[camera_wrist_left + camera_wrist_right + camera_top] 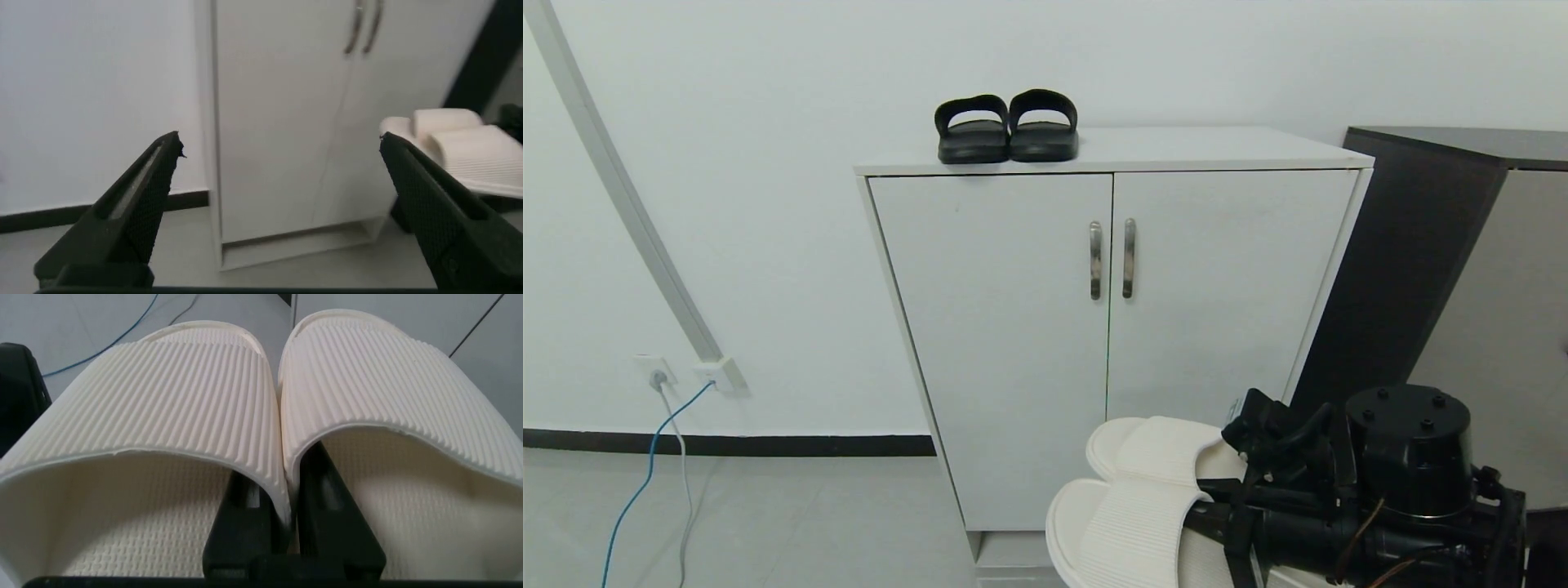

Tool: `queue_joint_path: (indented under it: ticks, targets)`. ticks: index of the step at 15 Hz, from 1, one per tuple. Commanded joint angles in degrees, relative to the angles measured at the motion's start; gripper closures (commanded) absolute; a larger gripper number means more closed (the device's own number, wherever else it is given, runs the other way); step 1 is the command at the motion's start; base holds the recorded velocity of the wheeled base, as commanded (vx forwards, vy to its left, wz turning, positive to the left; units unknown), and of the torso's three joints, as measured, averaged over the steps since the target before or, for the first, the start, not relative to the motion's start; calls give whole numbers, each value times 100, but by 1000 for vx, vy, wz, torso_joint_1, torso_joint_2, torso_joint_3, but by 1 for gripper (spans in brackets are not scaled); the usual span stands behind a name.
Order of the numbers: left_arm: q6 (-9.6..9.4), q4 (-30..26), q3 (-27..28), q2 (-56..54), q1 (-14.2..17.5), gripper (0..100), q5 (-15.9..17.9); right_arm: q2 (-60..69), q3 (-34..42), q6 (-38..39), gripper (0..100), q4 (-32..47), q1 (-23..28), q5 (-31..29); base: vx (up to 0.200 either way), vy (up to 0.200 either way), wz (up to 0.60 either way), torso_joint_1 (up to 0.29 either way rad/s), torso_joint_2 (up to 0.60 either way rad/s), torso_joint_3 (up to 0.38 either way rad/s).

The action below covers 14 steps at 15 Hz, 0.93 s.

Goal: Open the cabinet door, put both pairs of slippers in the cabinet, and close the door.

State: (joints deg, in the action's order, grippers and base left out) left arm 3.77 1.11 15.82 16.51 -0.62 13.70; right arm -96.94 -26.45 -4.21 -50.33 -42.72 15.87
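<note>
Between tight fingers (335, 514) of right pincer (284, 527), ribbed cream slippers (163, 400); left pincer (279, 145) wide open.

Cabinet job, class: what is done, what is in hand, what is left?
Done: nothing stored; both cabinet doors are shut. In hand: right gripper holds the white slippers by their straps; left gripper is open, empty. Left: open a door, stow both pairs, black slippers from the top, close.
</note>
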Motion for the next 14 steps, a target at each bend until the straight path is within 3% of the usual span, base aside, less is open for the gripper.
queue_joint_path:
  ticks: [1, 3, 4, 6, 8, 11, 14]
  targets:
    - [-51, 469, 439, 1443, -8, 0, 686, -9, 9, -10, 100, 6, -9, 4, 0, 0, 0, 0, 0, 0]
    - [-51, 979, 492, 2137, -8, 0, 1020, -9, 17, -10, 100, -3, -9, 4, 0, 0, 0, 0, 0, 0]
    - [-51, 1647, 527, 2876, -17, 0, 1240, -9, 35, -10, 100, -3, -9, 4, 0, 0, 0, 0, 0, 0]
    - [-51, 2403, 641, 3702, -245, 0, 1477, -9, 70, -10, 100, -3, -9, -32, 0, 0, 0, 0, 0, 0]
    - [-51, 2798, 896, 4440, -808, 0, 1442, -9, 70, -89, 100, 6, -9, -40, 0, 0, 0, -22, 107, 122]
    - [-43, 2842, 1643, 5143, -1608, 0, 1152, -9, 88, -80, 100, -3, 0, -23, 0, 0, 0, -1, 24, 27]
    - [-8, 2842, 2206, 5715, -2232, 0, 1126, -62, 70, -80, 100, -3, 0, -23, 0, 0, 0, 0, 0, 0]
